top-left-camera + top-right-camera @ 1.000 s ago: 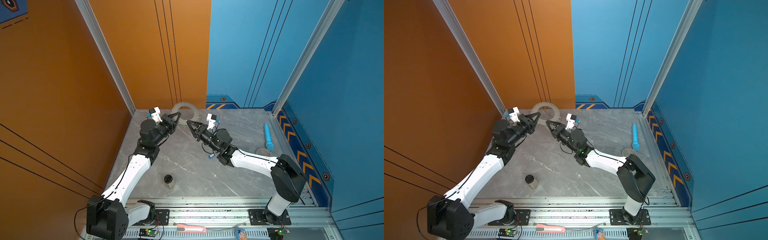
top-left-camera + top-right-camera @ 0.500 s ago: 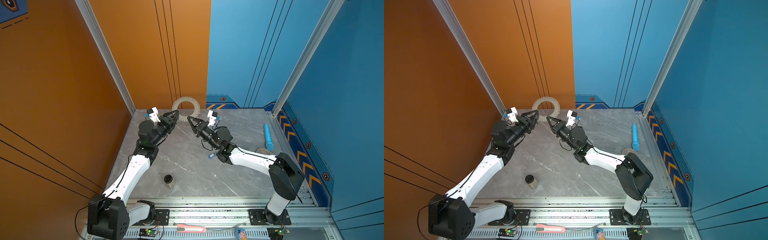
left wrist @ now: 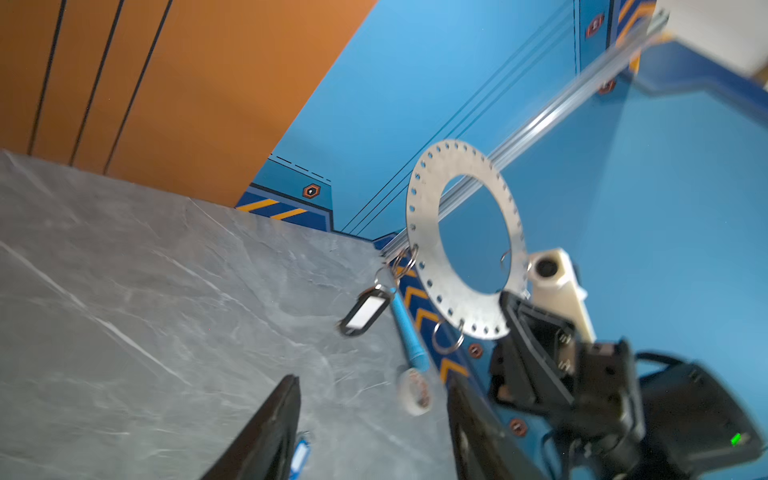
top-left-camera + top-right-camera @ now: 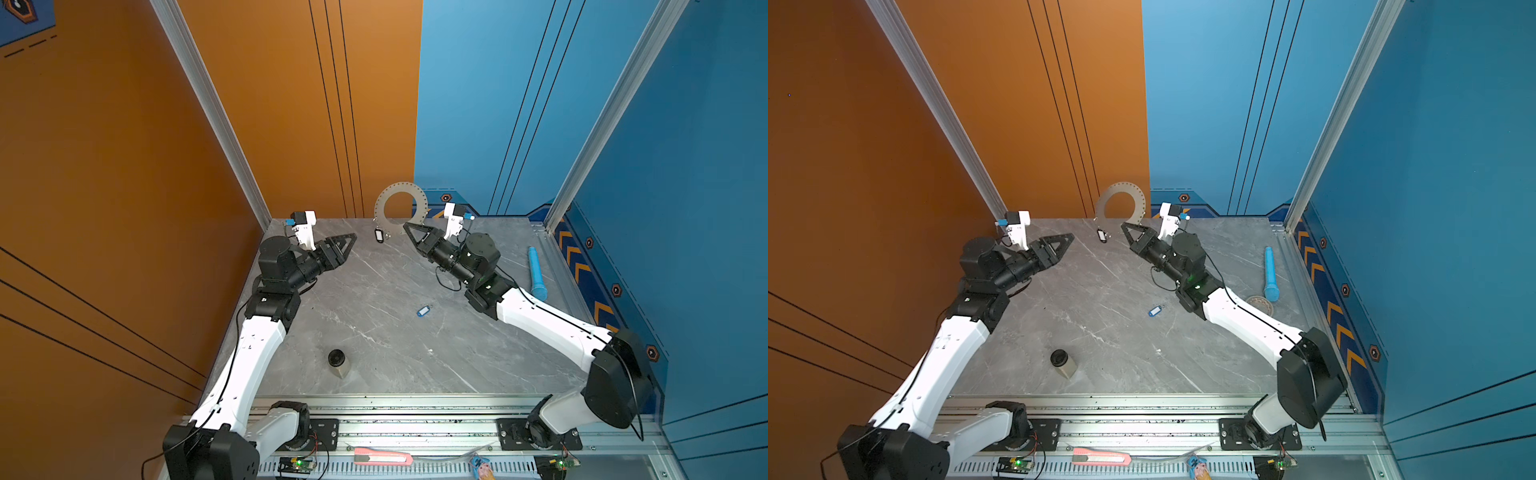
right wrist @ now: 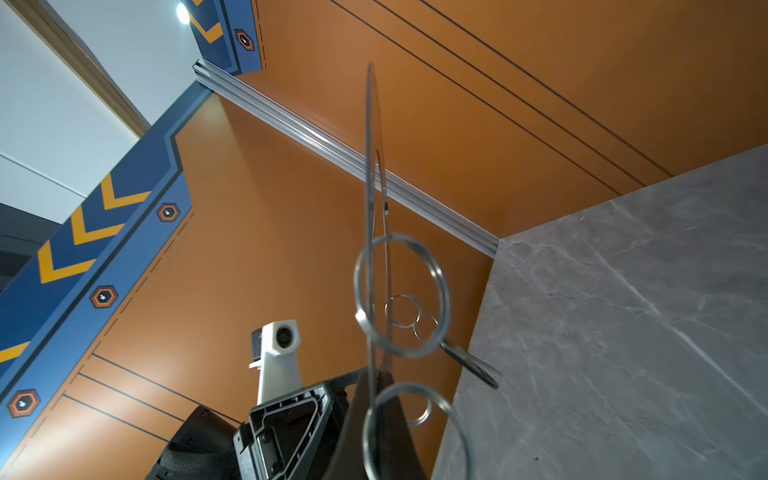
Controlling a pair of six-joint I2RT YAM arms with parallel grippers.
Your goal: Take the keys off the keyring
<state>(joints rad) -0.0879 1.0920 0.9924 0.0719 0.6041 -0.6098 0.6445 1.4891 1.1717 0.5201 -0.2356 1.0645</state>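
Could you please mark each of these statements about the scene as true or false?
1. The right gripper grips the keyring by its lower edge and holds it upright. True.
2. The left gripper is clamped on the black key tag. False: its jaws stand open and empty, apart from the tag.
3. The black key tag hangs from the keyring's rim by a small wire loop. True.
4. The blue key tag also hangs from the keyring. False: it lies loose on the table, near the right arm.
5. The blue tube lies beside the left arm. False: it lies by the right-hand wall.
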